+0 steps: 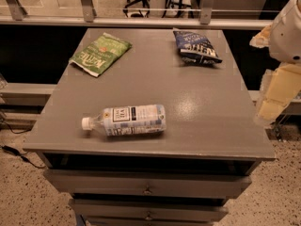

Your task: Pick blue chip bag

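The blue chip bag (195, 46) lies flat on the far right part of the grey tabletop (202, 121). It is dark navy, crinkled, with white lettering. My gripper (274, 99) hangs at the right edge of the view, beside the table's right side. It is well clear of the bag, nearer the camera than it and to its right, and holds nothing that I can see.
A green chip bag (99, 53) lies at the far left of the table. A clear plastic bottle (127, 120) with a white cap lies on its side near the front. Drawers (148, 190) sit below the top. A railing (141, 20) runs behind the table.
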